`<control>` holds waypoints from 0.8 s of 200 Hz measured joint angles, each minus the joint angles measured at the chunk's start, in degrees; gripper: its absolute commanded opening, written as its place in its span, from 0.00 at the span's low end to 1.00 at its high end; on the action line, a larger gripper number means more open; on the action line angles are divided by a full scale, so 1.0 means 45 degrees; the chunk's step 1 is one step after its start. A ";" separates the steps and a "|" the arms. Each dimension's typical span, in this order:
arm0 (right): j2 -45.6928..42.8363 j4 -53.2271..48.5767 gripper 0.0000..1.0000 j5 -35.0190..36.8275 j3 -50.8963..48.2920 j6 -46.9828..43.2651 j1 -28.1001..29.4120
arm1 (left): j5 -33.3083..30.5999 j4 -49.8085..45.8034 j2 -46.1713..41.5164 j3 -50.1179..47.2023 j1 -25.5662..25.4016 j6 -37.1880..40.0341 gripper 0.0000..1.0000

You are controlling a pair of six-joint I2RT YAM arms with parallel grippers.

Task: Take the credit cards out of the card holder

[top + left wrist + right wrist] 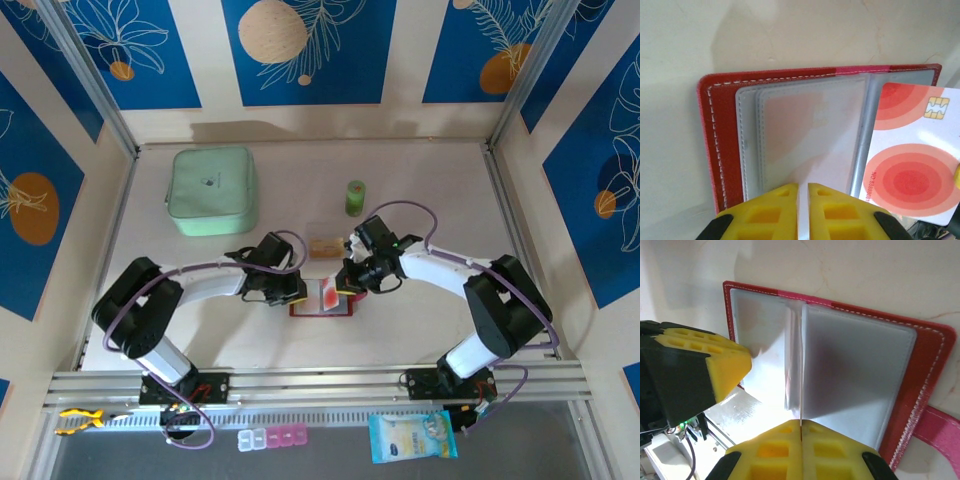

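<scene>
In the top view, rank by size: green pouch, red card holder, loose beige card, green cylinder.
1. green pouch
2. red card holder
3. loose beige card and green cylinder look alike.

A mint-green square soft pouch (211,190) lies at the far left of a pale tabletop (420,330). A small green cylinder (355,198) stands upright well to its right. Along the near ledge lie a yellow fish-shaped object (80,420), a pink-and-white pill organiser (273,437) and a light-blue packet (412,437).
</scene>
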 measured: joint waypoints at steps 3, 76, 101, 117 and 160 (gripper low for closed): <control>0.0000 -0.0107 0.00 0.0015 0.0083 -0.0160 -0.0019 | 0.0000 -0.0034 -0.0063 0.0005 0.0000 0.0010 0.16; 0.0015 -0.2487 0.00 0.1719 0.2331 -0.5673 -0.0306 | -0.1059 -0.1073 -0.1379 0.0209 0.0053 0.0272 0.22; 0.0364 -0.3619 0.00 0.2055 0.3405 -0.8213 -0.0748 | -0.1175 -0.1151 -0.1583 0.0126 0.0170 0.0296 0.23; 0.0884 -0.4333 0.00 0.2205 0.4507 -1.0059 -0.1035 | -0.1248 -0.1151 -0.1763 -0.0083 0.0243 0.0296 0.24; 0.2161 -0.6047 0.00 0.2438 0.7203 -1.4086 -0.1501 | -0.1292 -0.1151 -0.1889 -0.0515 0.0452 0.0291 0.24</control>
